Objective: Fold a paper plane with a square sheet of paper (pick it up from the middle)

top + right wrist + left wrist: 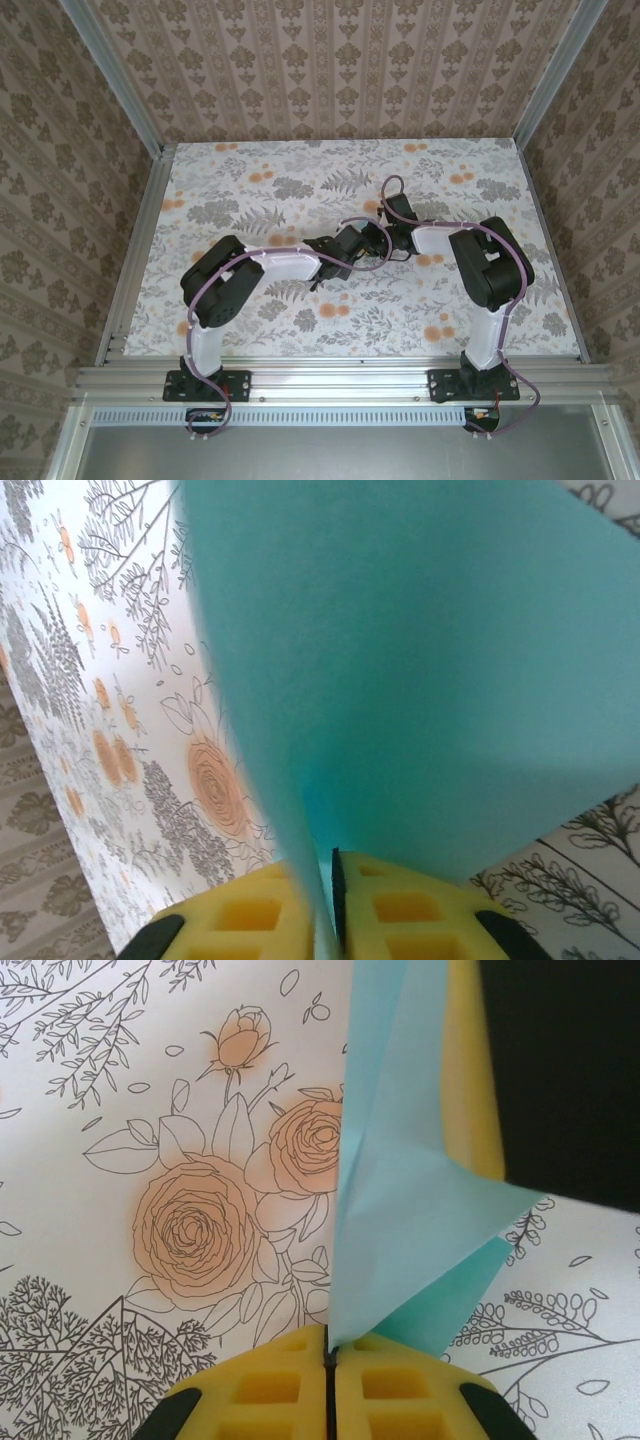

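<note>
The worktop (250, 180) is a pale sheet printed with grey leaves and orange flowers; seen close, the print shows a large orange rose (200, 1230) in fine black outline, with a small bud (240, 1040) near it. Walls (330, 70) papered in beige stripes with a brown leaf pattern stand along the far, left and right edges, with a silver metal post (115, 75) rising from each far corner. Along the near edge runs a silver rail (340, 378), then a slotted strip (340, 413) and a flat grey metal sheet (330, 452).
</note>
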`<state>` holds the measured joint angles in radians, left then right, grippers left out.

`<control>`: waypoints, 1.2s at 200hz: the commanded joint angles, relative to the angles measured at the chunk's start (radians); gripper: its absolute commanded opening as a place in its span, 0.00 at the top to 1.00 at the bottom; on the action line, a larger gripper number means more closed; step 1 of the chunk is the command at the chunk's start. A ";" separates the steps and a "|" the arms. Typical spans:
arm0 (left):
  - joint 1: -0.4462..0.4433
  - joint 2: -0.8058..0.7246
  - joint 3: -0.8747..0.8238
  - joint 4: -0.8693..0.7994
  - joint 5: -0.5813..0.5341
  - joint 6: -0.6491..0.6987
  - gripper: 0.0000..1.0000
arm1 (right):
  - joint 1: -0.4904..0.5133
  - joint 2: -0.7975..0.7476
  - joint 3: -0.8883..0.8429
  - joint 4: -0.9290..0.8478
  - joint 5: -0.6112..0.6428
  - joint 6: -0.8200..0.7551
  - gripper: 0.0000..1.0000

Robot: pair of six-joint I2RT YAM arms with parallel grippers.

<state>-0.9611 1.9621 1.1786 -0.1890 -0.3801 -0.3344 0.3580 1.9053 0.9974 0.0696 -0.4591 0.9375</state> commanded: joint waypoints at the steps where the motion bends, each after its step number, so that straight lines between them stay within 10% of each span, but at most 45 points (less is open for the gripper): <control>1: -0.005 0.016 -0.010 -0.033 -0.013 0.023 0.89 | -0.004 -0.002 0.016 -0.066 0.049 -0.027 0.92; 117: 0.030 -0.190 -0.059 -0.046 0.272 0.033 0.50 | -0.013 0.047 0.003 -0.027 0.039 -0.159 0.90; 173: 0.227 -0.171 -0.069 0.057 0.686 -0.150 0.53 | -0.027 0.081 -0.001 -0.009 -0.005 -0.210 0.88; 240: 0.295 -0.028 -0.005 0.066 0.836 -0.219 0.67 | -0.034 0.093 -0.010 0.014 -0.015 -0.200 0.85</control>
<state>-0.6662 1.9015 1.1366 -0.1272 0.3603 -0.5140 0.3294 1.9423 0.9981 0.0914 -0.5201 0.7612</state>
